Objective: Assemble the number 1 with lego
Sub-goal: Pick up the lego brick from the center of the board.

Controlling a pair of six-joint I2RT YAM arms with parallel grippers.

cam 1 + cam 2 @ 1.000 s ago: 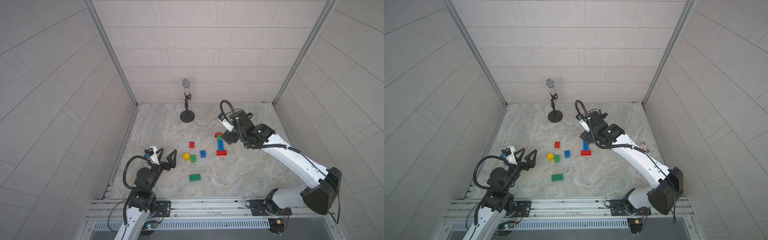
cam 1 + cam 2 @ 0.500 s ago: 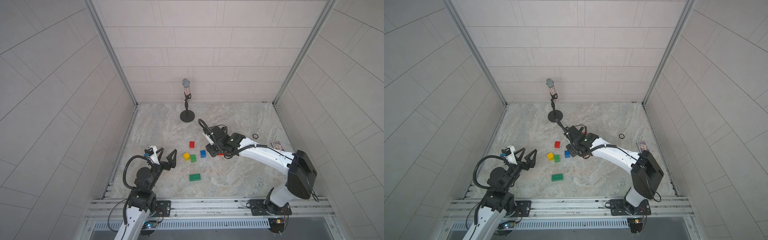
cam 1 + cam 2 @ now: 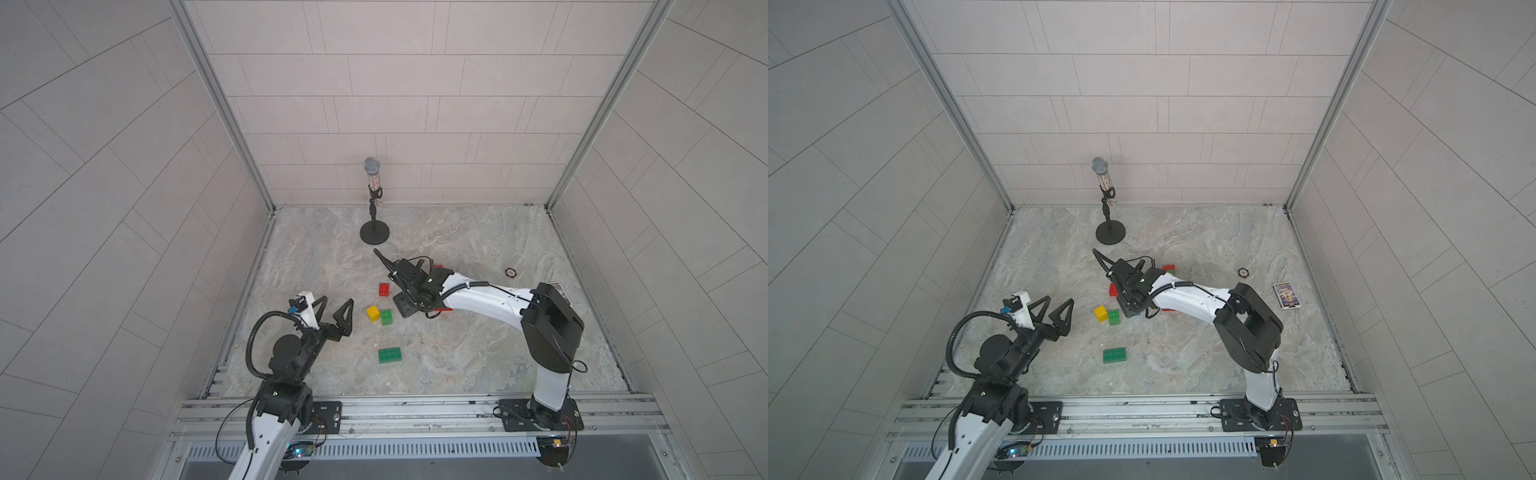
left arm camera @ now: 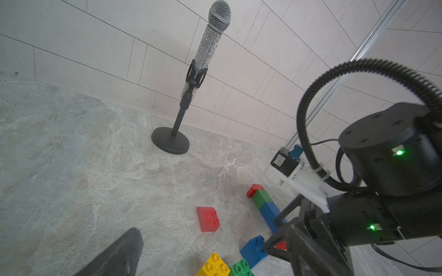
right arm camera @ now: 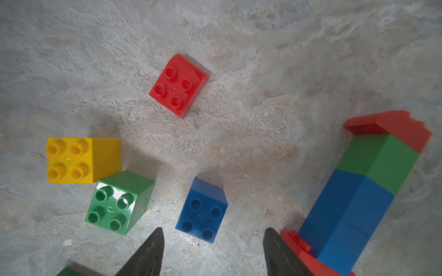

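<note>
In the right wrist view my right gripper is open just above the table, and a small blue lego brick sits studs up just beyond its fingertips, not held. A small red brick, a yellow one and a small green one lie around it. A column of red, green and blue bricks on a long red brick lies beside one finger. In both top views the right gripper hides the blue brick. A long green brick lies nearer the front. My left gripper is open and empty, left of the bricks.
A microphone on a round black stand rises at the back of the table. A small dark ring and a printed card lie at the right. Tiled walls close in three sides.
My right arm swung from above the brick column toward the left and front and came down over the small blue brick, its jaws narrower than before. The left arm has not moved.
</note>
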